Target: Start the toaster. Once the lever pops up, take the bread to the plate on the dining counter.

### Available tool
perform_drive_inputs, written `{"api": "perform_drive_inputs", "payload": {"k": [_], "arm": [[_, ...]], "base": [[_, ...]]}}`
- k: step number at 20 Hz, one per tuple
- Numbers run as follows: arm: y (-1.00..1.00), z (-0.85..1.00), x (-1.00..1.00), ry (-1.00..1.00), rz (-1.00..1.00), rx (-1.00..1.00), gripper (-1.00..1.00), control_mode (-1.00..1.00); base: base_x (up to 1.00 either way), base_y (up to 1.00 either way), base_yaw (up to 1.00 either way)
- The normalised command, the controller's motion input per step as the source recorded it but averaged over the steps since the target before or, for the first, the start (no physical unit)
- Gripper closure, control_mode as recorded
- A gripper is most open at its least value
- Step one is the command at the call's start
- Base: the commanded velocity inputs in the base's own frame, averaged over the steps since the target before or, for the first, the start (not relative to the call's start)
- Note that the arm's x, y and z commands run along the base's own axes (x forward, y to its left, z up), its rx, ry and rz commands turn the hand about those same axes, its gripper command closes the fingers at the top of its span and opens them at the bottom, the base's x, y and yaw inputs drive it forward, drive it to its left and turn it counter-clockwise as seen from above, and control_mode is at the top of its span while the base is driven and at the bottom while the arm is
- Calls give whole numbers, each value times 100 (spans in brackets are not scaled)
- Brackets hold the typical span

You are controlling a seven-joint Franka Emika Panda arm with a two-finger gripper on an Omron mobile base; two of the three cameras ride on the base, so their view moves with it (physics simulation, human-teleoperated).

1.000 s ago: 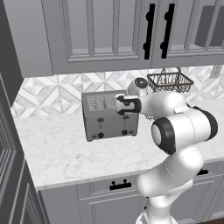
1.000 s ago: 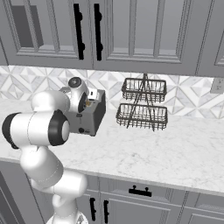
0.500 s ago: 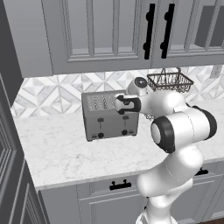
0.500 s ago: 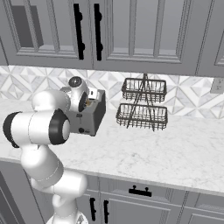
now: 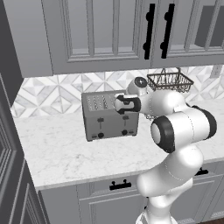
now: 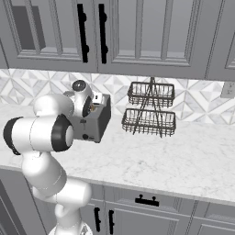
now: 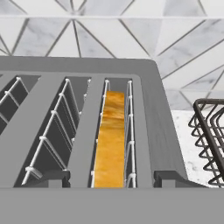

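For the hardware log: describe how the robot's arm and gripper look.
The arm is glossy white, built of rounded, bulbous segments joined by black ring-shaped joints. A round dark cap sits on the wrist joint. The gripper end is dark with white housing; in the hand view, its two small dark fingertips are squared. No cables or markings are visible.

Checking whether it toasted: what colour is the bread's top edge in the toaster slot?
Orange-brown, mottled with golden patches; the bread shows best in the hand view, in the toaster's rightmost slot.

No lettering, label, brand or number can be read on anything here.
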Motion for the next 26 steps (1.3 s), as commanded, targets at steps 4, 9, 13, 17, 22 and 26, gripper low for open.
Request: {"api": "perform_drive_inputs", "payload": {"k": [4, 9, 13, 17, 22, 26], "arm": [[0, 0, 0, 0, 0, 0, 100, -100], [0, 0, 0, 0, 0, 0, 100, -100], [0, 0, 0, 0, 0, 0, 100, -100], [0, 0, 0, 0, 0, 0, 100, -100], [0, 0, 0, 0, 0, 0, 100, -100], [0, 0, 0, 0, 0, 0, 100, -100]], "base": [[0, 0, 0], [0, 0, 0], [0, 0, 0], [0, 0, 0], [0, 0, 0], [0, 0, 0]]}}
